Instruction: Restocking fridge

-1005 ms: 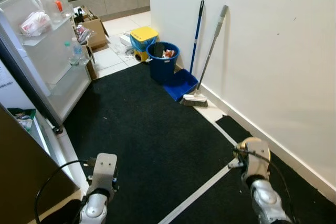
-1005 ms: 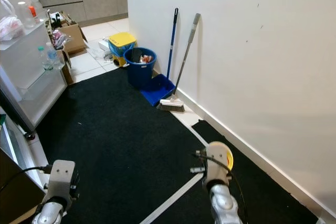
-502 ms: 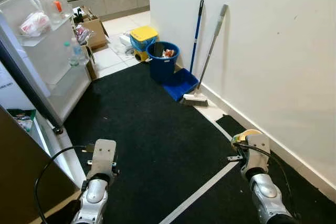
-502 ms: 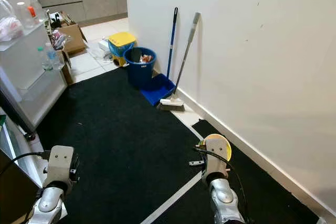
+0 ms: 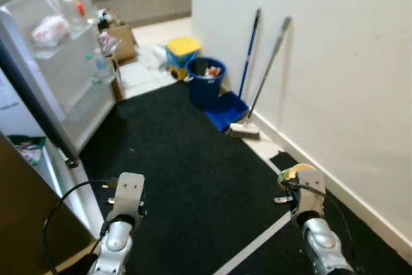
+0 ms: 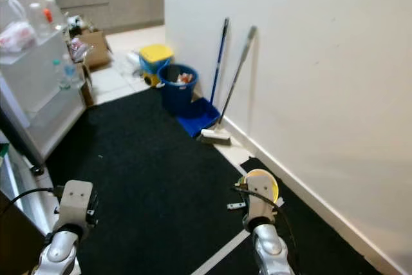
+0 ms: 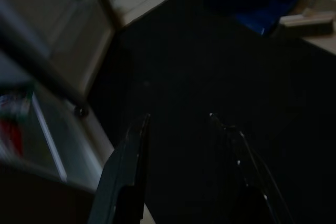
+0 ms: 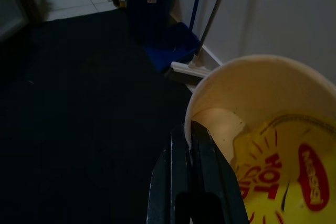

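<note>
Right gripper (image 8: 190, 135) pinched on rim of yellow paper noodle cup (image 8: 268, 145), carried low for transit. Left gripper (image 7: 178, 124) spread wide, empty. Open white fridge door (image 5: 61, 62) ahead-left, well apart.

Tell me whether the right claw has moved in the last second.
Yes. The right claw, shut on the rim of a yellow cup, has come forward over the black mat, nearer the broom leaning on the wall.
</note>
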